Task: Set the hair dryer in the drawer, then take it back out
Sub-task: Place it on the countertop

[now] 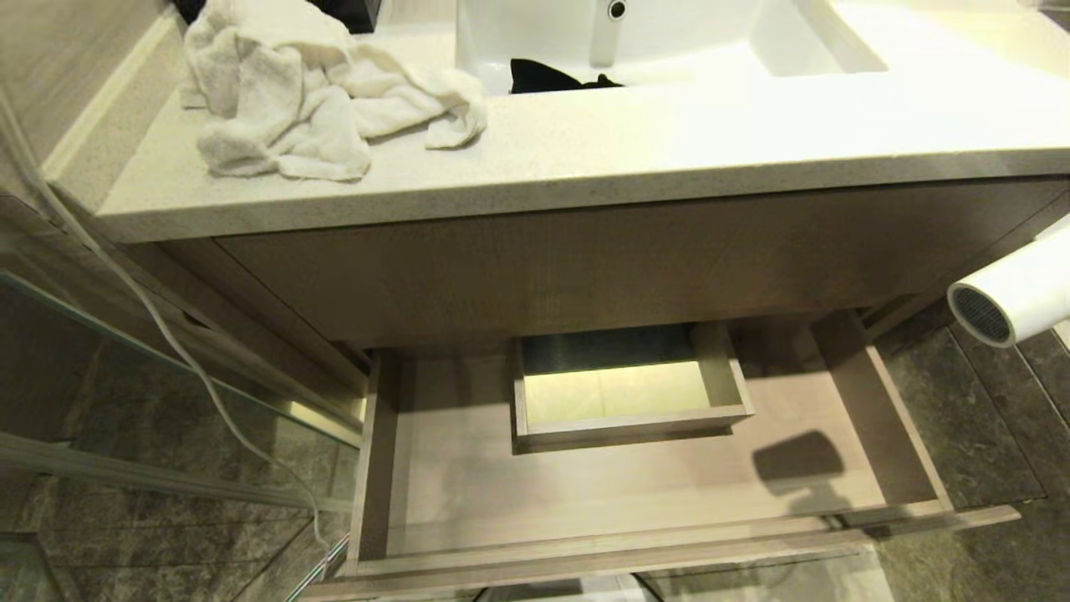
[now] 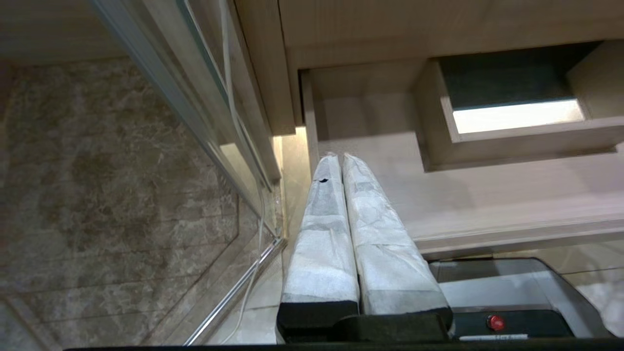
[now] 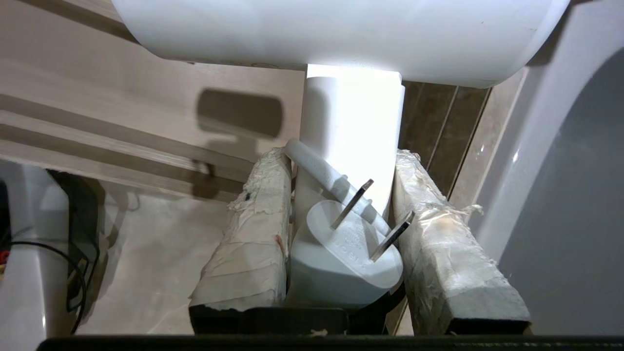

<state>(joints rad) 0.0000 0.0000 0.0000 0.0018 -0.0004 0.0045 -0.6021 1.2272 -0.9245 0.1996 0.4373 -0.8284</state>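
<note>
The white hair dryer (image 1: 1016,297) hangs in the air at the far right of the head view, its grey mesh grille facing the camera, to the right of and above the drawer. My right gripper (image 3: 341,156) is shut on the hair dryer's handle (image 3: 351,126); the white plug (image 3: 341,253) with two metal prongs sits between the padded fingers (image 3: 253,219). The wide, shallow, light-brown drawer (image 1: 435,468) stands pulled out below the counter, with nothing in it but a boxed cut-out (image 1: 627,393). My left gripper (image 2: 339,157) is shut with nothing in it, parked by the drawer's left corner (image 2: 312,117).
A crumpled white towel (image 1: 292,92) lies on the stone counter (image 1: 669,142) beside the sink (image 1: 652,42). A glass shower panel (image 1: 167,376) with a thin white cable stands to the left. Dark marble floor (image 1: 986,418) lies to the right of the drawer.
</note>
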